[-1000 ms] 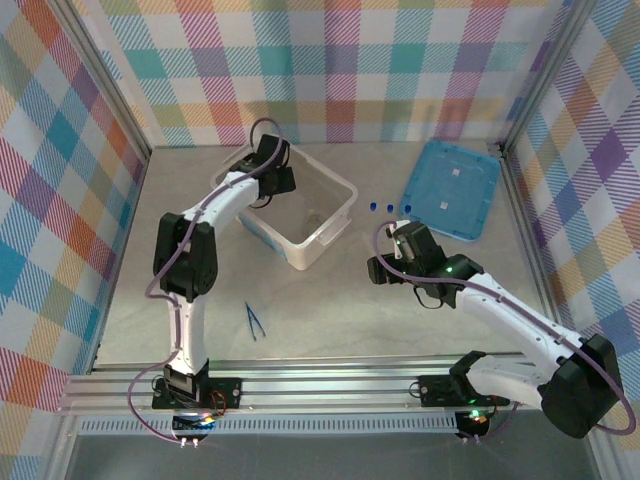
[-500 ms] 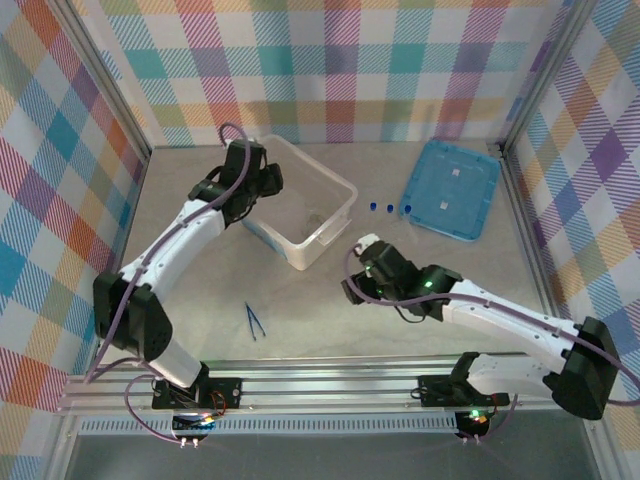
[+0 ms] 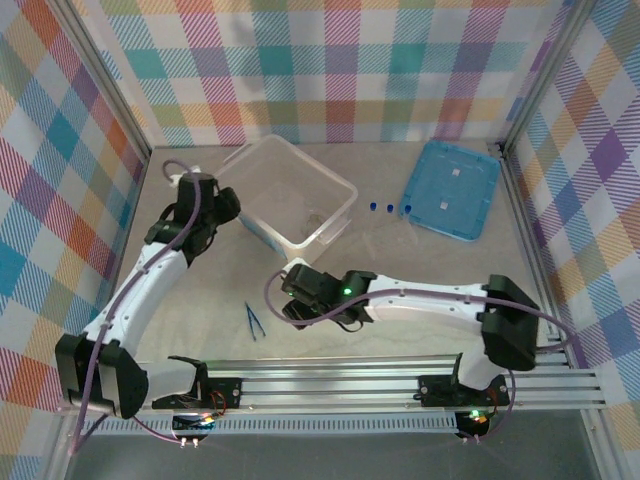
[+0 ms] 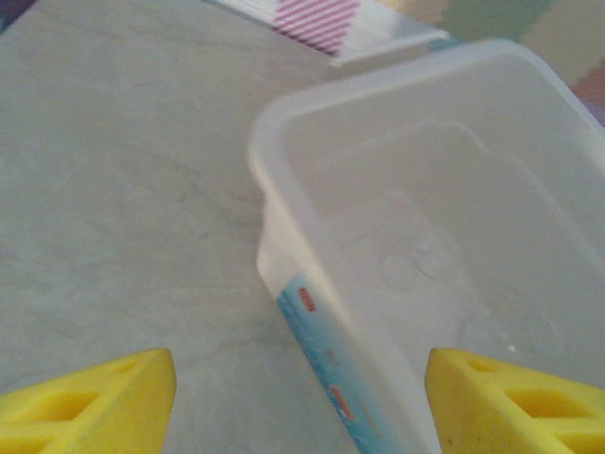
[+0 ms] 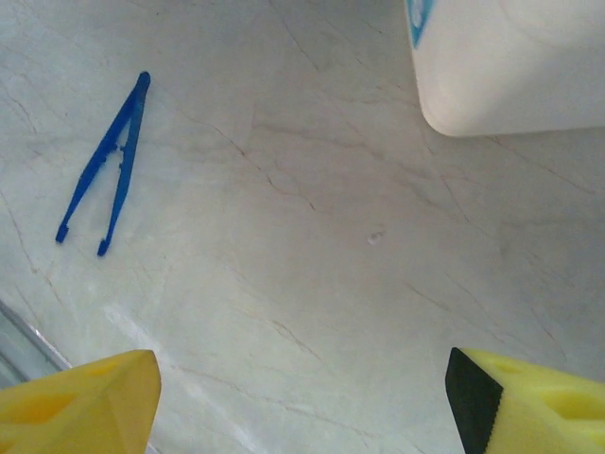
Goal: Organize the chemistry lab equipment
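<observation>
The dark blue tweezers (image 3: 254,320) (image 5: 104,165) lie flat on the table near the front rail. My right gripper (image 3: 296,303) (image 5: 302,402) hovers just to their right, open, with bare table between its yellow fingers (image 5: 85,397). Three blue-capped tubes (image 3: 390,207) lie between the box and the lid. My left gripper (image 3: 220,205) (image 4: 302,402) is open beside the left corner of the translucent box (image 3: 345,190) (image 4: 284,132), holding nothing. Faint clear glass pieces (image 4: 416,260) lie on the box's floor.
The flat blue lid (image 3: 452,187) lies at the back right. The box's near corner (image 5: 510,66) is close above the right gripper. Checked walls stand on three sides and a metal rail (image 3: 330,385) runs along the front edge.
My left gripper has drawn back from over the box to its left side. My right arm has swung far left across the table, from near the tubes to beside the tweezers.
</observation>
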